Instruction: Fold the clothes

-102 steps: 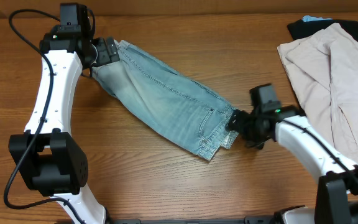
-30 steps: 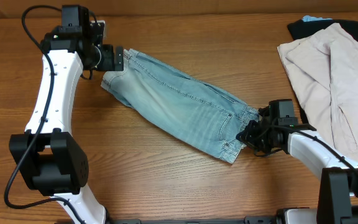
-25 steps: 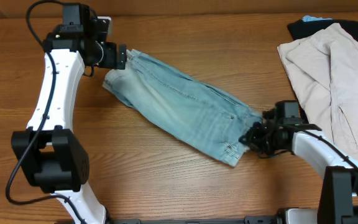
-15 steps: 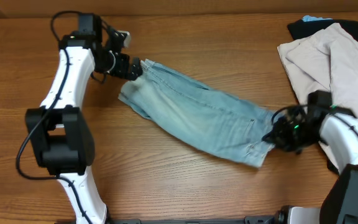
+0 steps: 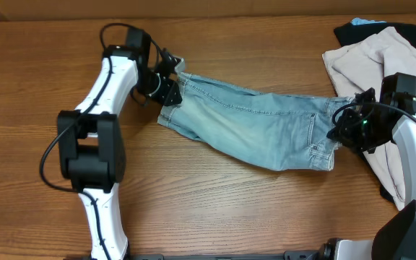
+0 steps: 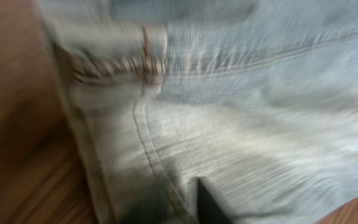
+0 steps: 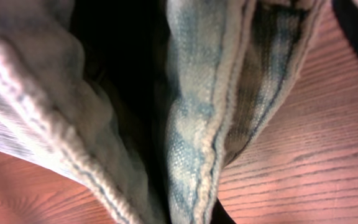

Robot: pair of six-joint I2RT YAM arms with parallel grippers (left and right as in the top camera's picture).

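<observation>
We see white arm links, boxy black joint housings, looping black cables, a black left hand and a black right hand.

Even light over my table, soft shadows; left wrist view of shorts motion-blurred (right wrist sharp, dark folds).

Shorts faded matt denim, coarse weave; table smooth grained wood; beige garment soft cloth

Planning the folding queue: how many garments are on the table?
3. The shorts stretched across the middle; a beige garment at the far right; a black garment partly under the beige one. More may be hidden beneath that pile.
</observation>
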